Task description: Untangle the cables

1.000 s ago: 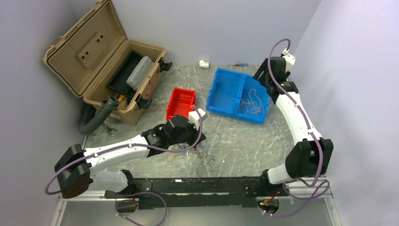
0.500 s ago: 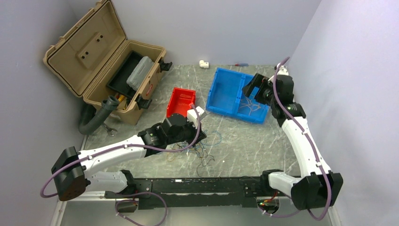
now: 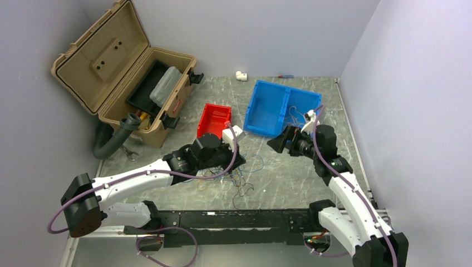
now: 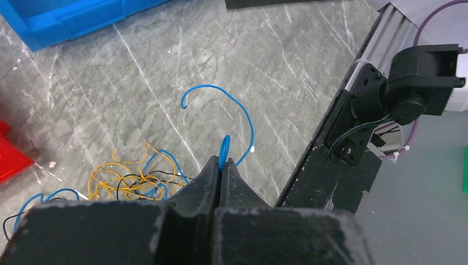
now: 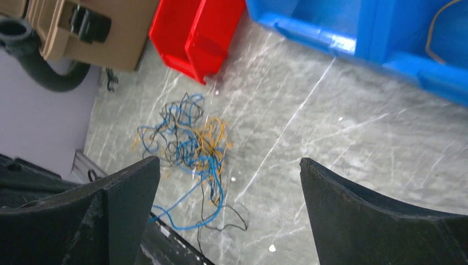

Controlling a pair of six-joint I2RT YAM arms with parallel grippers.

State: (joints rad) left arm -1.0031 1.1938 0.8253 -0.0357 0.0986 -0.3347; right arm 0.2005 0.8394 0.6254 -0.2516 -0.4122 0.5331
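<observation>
- Right now the left gripper (image 4: 221, 161) is pinched tight on a single blue cable (image 4: 244, 118). Its free end curls up and away over the worktop (image 4: 287, 72).
- The other cables (image 4: 129, 178) lie in a loose knot just beside those jaws, with yellow-orange, blue and black strands crossing one another.
- The right gripper (image 5: 229, 163) hangs with its jaws spread wide and nothing between them. It is above the worktop, between the blue bin (image 3: 266, 114) and the knot, and its wrist view looks down on the tangle.
- As I judge it, the step in hand is to bring the right gripper to the blue cable that the left one holds up, to take it over.
- To do that well, the right gripper should probably close on the held blue cable, near the left gripper's tips. If it lands on another strand, the two arms would pull different wires.
- Pulling the held cable slowly, low and away from the knot, should let the loops slide out rather than cinch tighter.
- The strands are very thin, so the pinch could slip. With nothing pinning the knot, the whole bundle would likely drag along.
- A few pale cables (image 3: 296, 115) lie in the right compartment of the blue bin, so that looks like the place for each freed one.
</observation>
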